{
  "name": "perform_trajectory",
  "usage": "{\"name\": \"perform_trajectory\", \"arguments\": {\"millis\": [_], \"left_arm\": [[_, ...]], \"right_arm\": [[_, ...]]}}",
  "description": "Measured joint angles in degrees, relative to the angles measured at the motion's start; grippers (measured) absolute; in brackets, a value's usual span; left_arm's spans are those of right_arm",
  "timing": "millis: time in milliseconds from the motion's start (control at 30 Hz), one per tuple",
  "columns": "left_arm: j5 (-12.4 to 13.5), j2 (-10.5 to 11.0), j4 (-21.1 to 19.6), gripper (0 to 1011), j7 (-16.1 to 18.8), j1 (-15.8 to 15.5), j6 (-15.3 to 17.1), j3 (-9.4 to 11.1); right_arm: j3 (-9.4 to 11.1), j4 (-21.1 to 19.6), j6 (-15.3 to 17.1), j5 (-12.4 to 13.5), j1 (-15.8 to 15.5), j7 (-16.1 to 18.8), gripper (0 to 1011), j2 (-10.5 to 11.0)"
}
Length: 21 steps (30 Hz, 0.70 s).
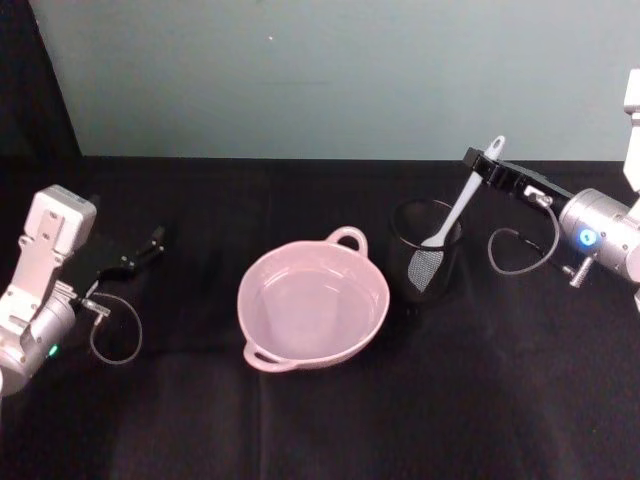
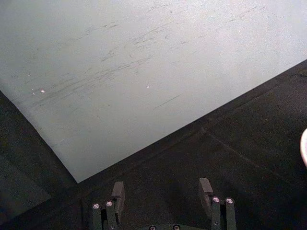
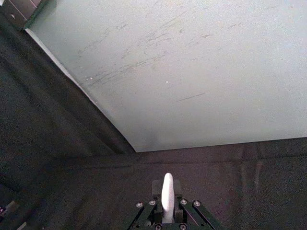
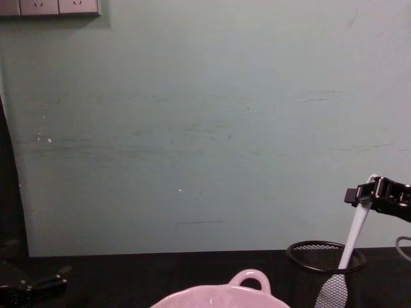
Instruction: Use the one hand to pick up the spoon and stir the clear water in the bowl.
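r. claw (image 1: 487,165) clenched on spoon (image 1: 462,205) handle, blade in mesh cup (image 1: 428,265) just right of bowl (image 1: 300,366), mid worktop (image 1: 300,430); l. claw (image 1: 153,241) released, idle nr worktop's left edge.

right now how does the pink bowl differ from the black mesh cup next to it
The bowl is wide, shallow and solid pink; the mesh cup is narrow, taller and black. The bowl holds clear water; the cup holds the spoon, whose handle the right gripper grips. The bowl has loop handles; the cup has none. Both stand upright on the black cloth.
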Motion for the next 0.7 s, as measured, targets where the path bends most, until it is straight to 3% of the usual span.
{"name": "perform_trajectory", "arguments": {"millis": [233,700], "left_arm": [[0.0,0.0,0.0,1012,0.0,0.0,0.0,0.0],[0.0,0.0,0.0,1011,0.0,0.0,0.0,0.0]], "right_arm": [[-0.2,-1.2,-1.4,-0.7,-0.5,-0.2,116,0.5],[-0.1,-8.2,-4.3,-4.6,-2.8,-0.9,116,2.7]]}}
